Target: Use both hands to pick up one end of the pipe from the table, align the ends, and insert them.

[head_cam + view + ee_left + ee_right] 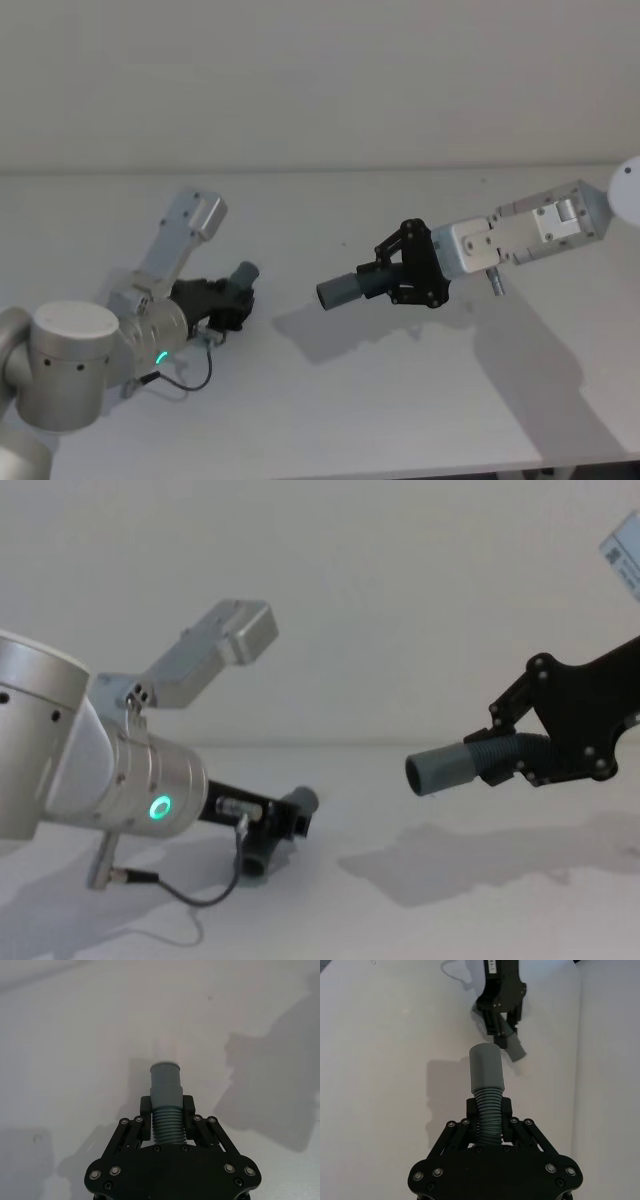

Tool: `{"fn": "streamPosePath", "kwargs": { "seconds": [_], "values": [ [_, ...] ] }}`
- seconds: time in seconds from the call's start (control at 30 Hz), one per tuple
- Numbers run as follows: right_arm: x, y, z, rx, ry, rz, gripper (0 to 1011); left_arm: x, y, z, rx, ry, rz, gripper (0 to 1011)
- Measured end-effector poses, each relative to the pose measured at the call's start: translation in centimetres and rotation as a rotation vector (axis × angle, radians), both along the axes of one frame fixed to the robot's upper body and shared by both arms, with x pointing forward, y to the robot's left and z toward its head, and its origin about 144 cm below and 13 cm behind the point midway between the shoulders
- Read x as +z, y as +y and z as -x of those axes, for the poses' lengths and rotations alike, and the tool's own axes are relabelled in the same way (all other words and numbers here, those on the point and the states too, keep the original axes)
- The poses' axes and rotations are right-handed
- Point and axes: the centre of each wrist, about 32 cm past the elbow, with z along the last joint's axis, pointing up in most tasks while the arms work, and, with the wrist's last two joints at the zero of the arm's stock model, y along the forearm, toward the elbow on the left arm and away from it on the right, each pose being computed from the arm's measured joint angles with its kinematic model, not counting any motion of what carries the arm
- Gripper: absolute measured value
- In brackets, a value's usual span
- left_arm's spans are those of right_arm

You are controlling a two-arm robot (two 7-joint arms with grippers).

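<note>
Head view: my left hand (232, 298) sits at the lower left of the frame, low over the bench (330, 420), closed on the left pipe piece (244, 272), whose grey end sticks out toward the upper right. A green ring light (160, 356) glows on its silver wrist (150, 335), and a thin black cable (195, 385) loops just below. My right hand (388, 276) is right of centre, clamped on the right pipe piece (342, 290). Its collar mouth (324, 296) faces left, well apart from the left pipe piece, with a shadow on the bench beneath.

Left wrist view: the left hand (166, 1109) grips the ribbed section of its piece (165, 1080) between both fingers (145, 1106). A smooth grey sleeve projects beyond them over bare bench.

Right wrist view: the right hand (490, 1110) pinches the ribbed neck of its piece (485, 1067), the wide smooth collar standing clear ahead of the fingers. The left hand (504, 1022) shows at top centre, its piece (515, 1050) angled past the collar with a gap between them.

Chest view: the left hand (262, 825) is left of centre, low in the frame, holding its curved piece (300, 802). The lower end lies close to the bench, and I cannot tell whether it touches. At the right edge the right hand (505, 750) holds its piece (445, 767) raised clear of the bench, mouth pointing left
</note>
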Motion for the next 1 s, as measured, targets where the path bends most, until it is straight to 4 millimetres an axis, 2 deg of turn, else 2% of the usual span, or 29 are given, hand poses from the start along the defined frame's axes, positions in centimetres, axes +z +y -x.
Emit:
{"fn": "streamPosePath", "kwargs": {
  "seconds": [0.4,1.0],
  "values": [
    [0.0,0.0,0.0,0.0,0.0,0.0,235,1.7,1.3,-1.1,-0.14,-0.116,0.029,329],
    [0.0,0.0,0.0,0.0,0.0,0.0,235,4.8,4.6,-3.3,-0.42,-0.247,0.052,329]
  ]
}}
